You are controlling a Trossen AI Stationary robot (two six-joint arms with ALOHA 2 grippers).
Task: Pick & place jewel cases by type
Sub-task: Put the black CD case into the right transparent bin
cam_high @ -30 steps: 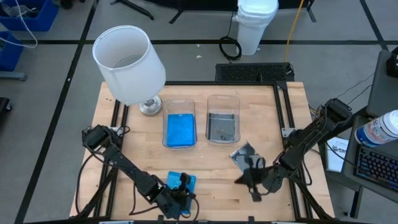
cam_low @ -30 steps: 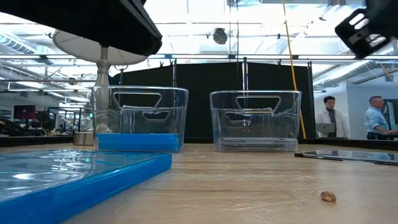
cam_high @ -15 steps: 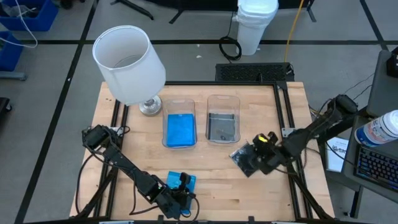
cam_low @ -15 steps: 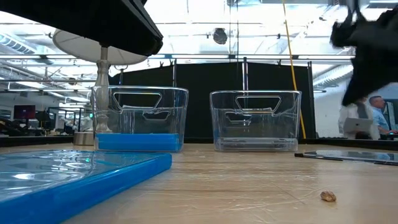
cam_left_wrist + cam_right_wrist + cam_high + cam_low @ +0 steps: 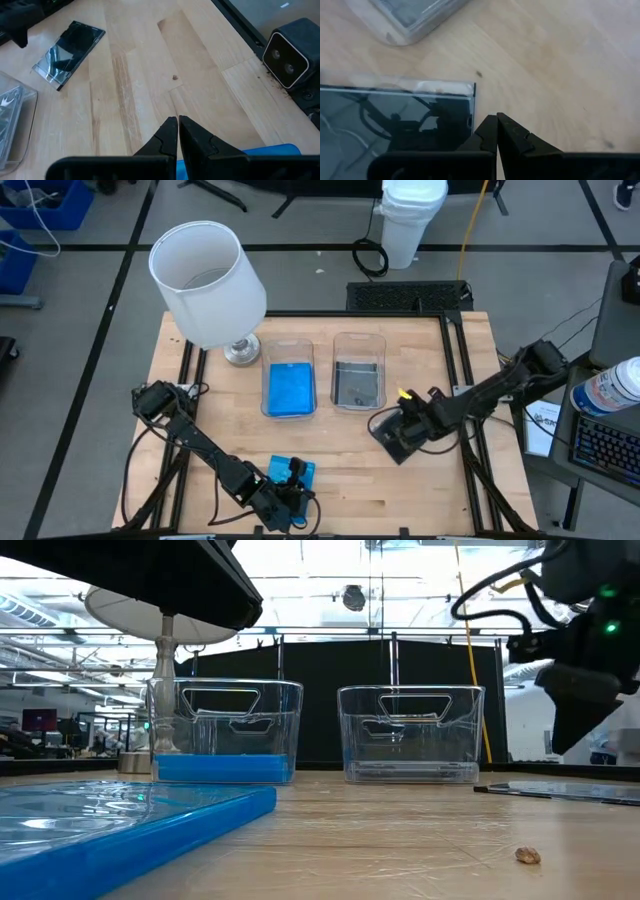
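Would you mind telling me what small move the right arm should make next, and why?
Probably open the fingers, then ease down onto the grey case's edge. The right gripper is shut and empty, beside the grey case, which lies flat on the table short of the right tub. Shut fingers cannot take it.

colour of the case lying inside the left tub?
Bright blue case, flat in the left tub; clearest in the high view.

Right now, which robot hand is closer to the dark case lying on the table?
The right gripper. It sits right at the edge of the dark grey jewel case. The left gripper is far across the table, by the blue jewel case.
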